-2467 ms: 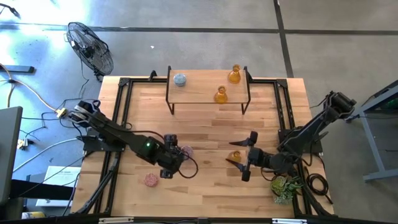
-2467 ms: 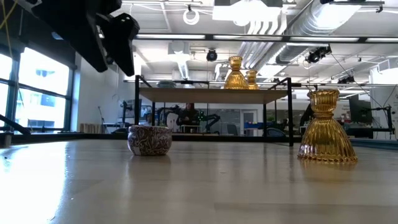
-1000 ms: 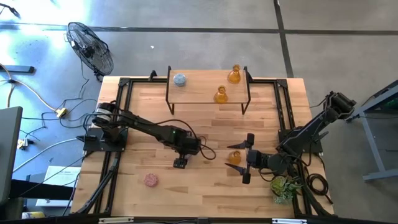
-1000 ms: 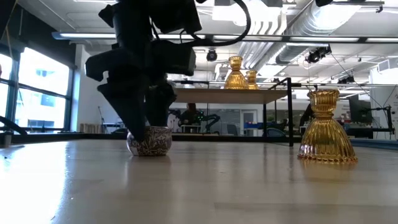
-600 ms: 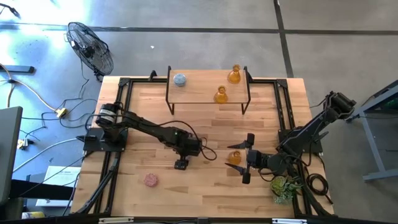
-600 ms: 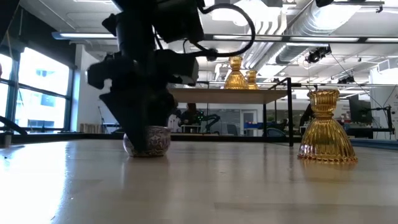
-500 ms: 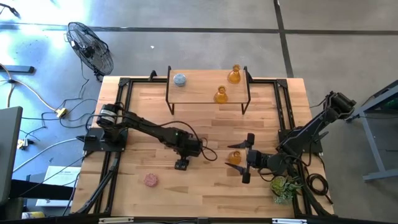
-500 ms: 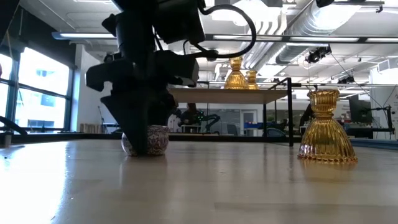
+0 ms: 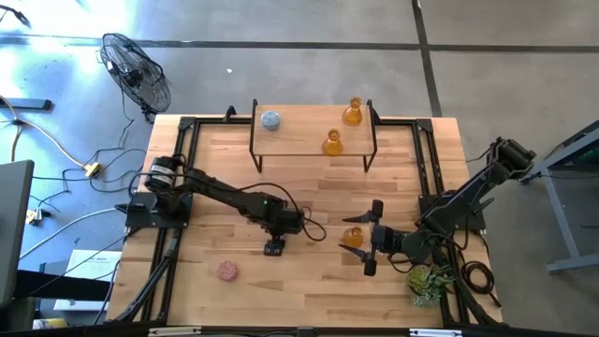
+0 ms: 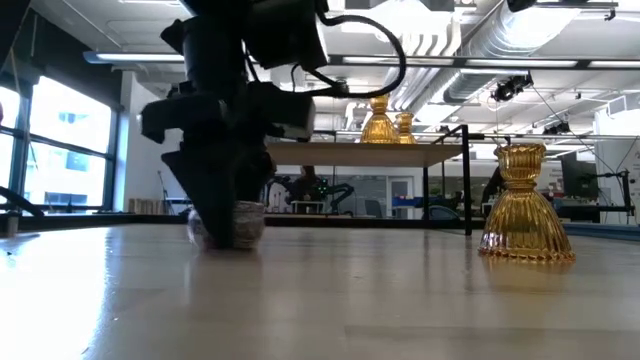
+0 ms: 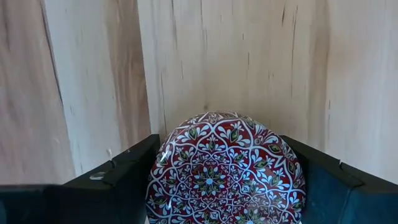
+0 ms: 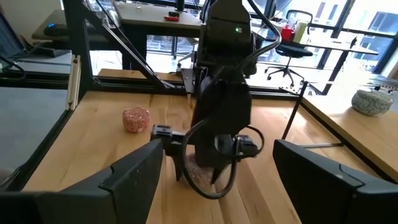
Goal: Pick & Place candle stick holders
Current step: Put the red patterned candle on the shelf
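A squat round pink candle stick holder (image 11: 227, 168) with a red and white pattern stands on the table near its middle. My left gripper (image 9: 278, 230) hides it in the high view and is shut on it. The low view shows part of this holder (image 10: 249, 220) behind the gripper (image 10: 228, 228). An amber flask-shaped holder (image 9: 352, 237) stands upright on its wide base, right of the middle. My right gripper (image 9: 365, 238) hangs open above it and touches nothing. A second pink holder (image 9: 226, 271) rests at the near left. My left gripper pinches the pink holder by its round sides (image 11: 163, 177) between its two fingers (image 11: 121, 180), one on each side. The fingers come from above, pointing steeply down. The holder stays upright with its base on the table (image 10: 240, 244).
A raised wooden shelf (image 9: 299, 131) at the far middle carries a pale blue holder (image 9: 270, 119) and two amber ones (image 9: 353, 112) (image 9: 332, 143). A green plant (image 9: 429, 281) sits at the near right corner. Black frame rails (image 9: 187, 168) run along both sides.
My left gripper's fingers have come in against the pink holder's sides. The holder has slid a little toward the table's left and stays upright on the table. My right gripper has kept still.
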Available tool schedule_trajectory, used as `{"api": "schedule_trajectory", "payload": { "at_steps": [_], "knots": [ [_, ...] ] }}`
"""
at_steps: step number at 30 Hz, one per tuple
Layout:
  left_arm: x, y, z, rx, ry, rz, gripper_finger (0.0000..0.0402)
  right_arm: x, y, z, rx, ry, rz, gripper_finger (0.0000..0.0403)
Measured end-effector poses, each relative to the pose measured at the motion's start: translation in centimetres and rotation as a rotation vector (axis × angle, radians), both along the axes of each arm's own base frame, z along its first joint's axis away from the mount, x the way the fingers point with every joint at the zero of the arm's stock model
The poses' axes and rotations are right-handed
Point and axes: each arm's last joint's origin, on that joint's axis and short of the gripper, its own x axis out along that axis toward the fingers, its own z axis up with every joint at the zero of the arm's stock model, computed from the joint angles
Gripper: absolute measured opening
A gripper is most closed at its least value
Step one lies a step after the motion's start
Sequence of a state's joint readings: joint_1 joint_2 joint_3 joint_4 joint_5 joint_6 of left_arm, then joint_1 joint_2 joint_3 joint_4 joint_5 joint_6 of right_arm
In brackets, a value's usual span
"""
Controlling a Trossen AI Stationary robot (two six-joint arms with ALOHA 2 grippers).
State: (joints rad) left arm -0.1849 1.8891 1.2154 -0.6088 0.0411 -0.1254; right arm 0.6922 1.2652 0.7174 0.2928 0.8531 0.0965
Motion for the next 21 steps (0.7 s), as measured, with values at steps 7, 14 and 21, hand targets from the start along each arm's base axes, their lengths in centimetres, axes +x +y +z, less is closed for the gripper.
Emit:
{"api": "schedule_trajectory", "payload": {
  "at_steps": [7, 14, 21],
  "knots": [
    [-0.3, -1.8, 2.3, 0.140, 0.072, -0.019, 0.0285, 0.2, 0.3, 0.8, -0.016, -0.051, 0.068, 0.0302],
    [-0.4, -4.3, 6.4, 0.192, 0.099, -0.087, 0.0285, 0.1, 0.9, 1.8, -0.055, -0.132, 0.219, 0.0302],
    [-0.6, -5.3, 12.1, 0.278, 0.087, -0.102, 0.0285, -0.7, 2.2, 1.9, -0.077, -0.143, 0.365, 0.0302]
  ]
}}
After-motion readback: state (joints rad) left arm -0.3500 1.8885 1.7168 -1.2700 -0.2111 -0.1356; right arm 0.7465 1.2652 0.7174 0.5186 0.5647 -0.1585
